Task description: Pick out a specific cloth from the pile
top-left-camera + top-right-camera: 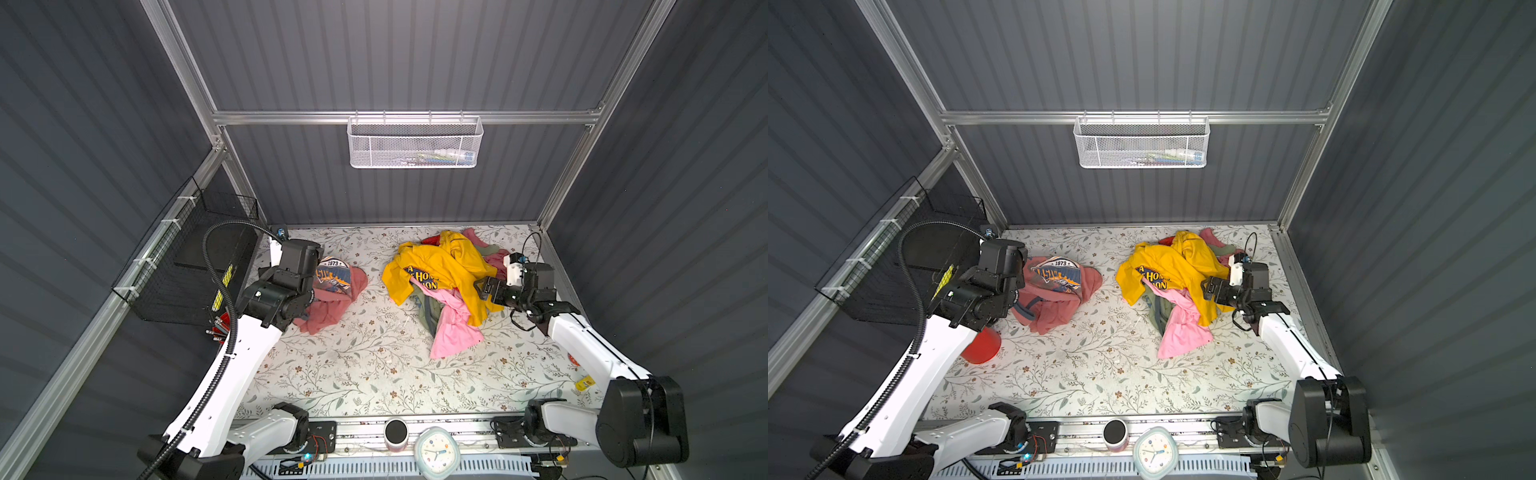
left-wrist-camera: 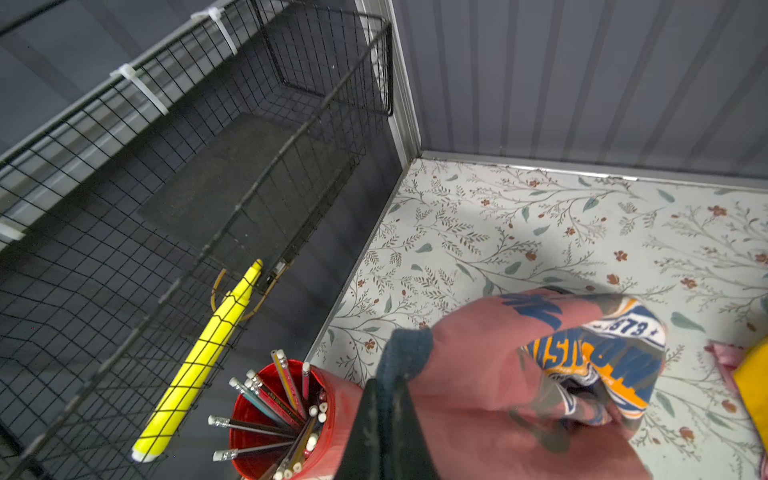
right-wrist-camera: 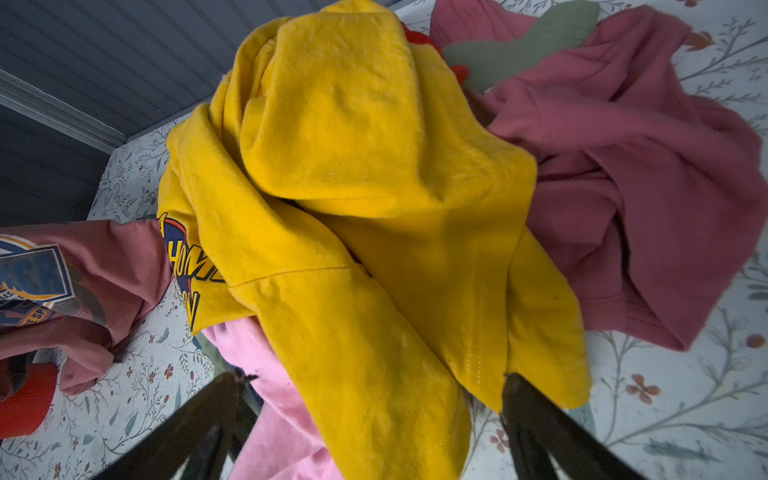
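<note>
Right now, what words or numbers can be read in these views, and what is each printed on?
"1973": on the dusty salmon-red T-shirt with navy collar trim, atop its print.
"A", "HOM", "ION": navy lettering on the yellow T-shirt, cut by folds.
Big navy-and-orange word on the salmon shirt: too crumpled to read.
Numerals on the pale rounded clock: too small.

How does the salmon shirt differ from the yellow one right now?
The salmon shirt lies alone at left, pinched by the left gripper; the yellow shirt tops the pile at right, ungripped. Salmon shirt's print reads 1973; yellow shirt's lettering is navy. Both are crumpled.
</note>
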You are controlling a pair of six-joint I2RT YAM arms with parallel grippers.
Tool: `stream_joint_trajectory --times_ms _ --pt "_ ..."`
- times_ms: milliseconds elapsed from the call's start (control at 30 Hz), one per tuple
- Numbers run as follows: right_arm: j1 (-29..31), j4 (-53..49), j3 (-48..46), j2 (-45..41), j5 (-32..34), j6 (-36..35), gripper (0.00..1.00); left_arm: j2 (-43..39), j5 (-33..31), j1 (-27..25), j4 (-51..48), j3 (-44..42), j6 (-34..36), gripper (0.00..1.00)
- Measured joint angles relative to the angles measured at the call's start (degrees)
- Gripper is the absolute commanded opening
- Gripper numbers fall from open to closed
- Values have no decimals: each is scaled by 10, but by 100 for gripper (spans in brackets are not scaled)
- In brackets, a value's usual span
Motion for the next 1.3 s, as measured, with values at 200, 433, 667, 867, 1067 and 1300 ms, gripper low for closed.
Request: stream_joint_trajectory --times_ms 200,433,667,867,1067,1300 --pt "0 -1 0 -1 0 0 98 45 45 -1 -4 -3 -10 0" --pt "0 -9 0 -8 0 0 99 111 102 -17 9 -27 -35 0" --pt "1 -13 0 -8 0 0 98 177 145 -52 32 -33 -47 0" --pt "2 -13 0 -8 0 0 99 233 204 -63 64 -44 -59 0" --pt "2 -13 0 -8 0 -2 98 295 234 -64 102 -45 -60 0" --pt "2 -14 0 -10 3 -3 98 368 249 -64 138 -45 -59 0"
